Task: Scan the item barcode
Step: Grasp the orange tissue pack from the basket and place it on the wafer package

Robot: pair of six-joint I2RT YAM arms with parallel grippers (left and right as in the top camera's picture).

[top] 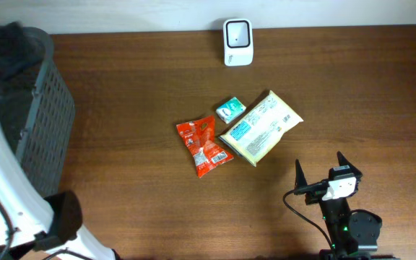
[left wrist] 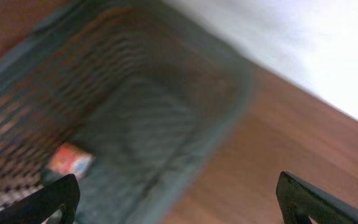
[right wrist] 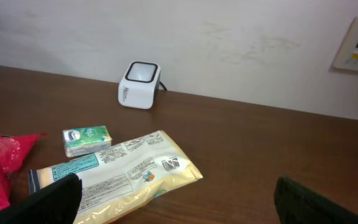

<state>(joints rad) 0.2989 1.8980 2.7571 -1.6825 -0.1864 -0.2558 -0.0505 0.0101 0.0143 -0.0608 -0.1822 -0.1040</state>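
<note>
Items: three lie together mid-tabletop, a red packet [top: 204,146], a yellow packet [top: 260,128] and a small green pack [top: 230,109].
Layout: the red packet is on the left, its right edge against the yellow packet. The green pack sits just beyond them, at the yellow packet's far left corner.
Scanner: a white scanner [top: 237,42] stands at the far edge of the tabletop [top: 136,87] by the wall, apart from the items.
Right gripper: the right gripper [top: 322,170] hovers near and to the right of the yellow packet, fingers spread wide with nothing between them.
Left gripper: the left gripper [left wrist: 182,205] hangs above the basket, fingers wide apart, holding nothing.
Basket: a dark mesh basket [top: 45,115] stands at the far left. Its wrist view is blurred, and a small orange packet [left wrist: 70,160] lies on its floor.
</note>
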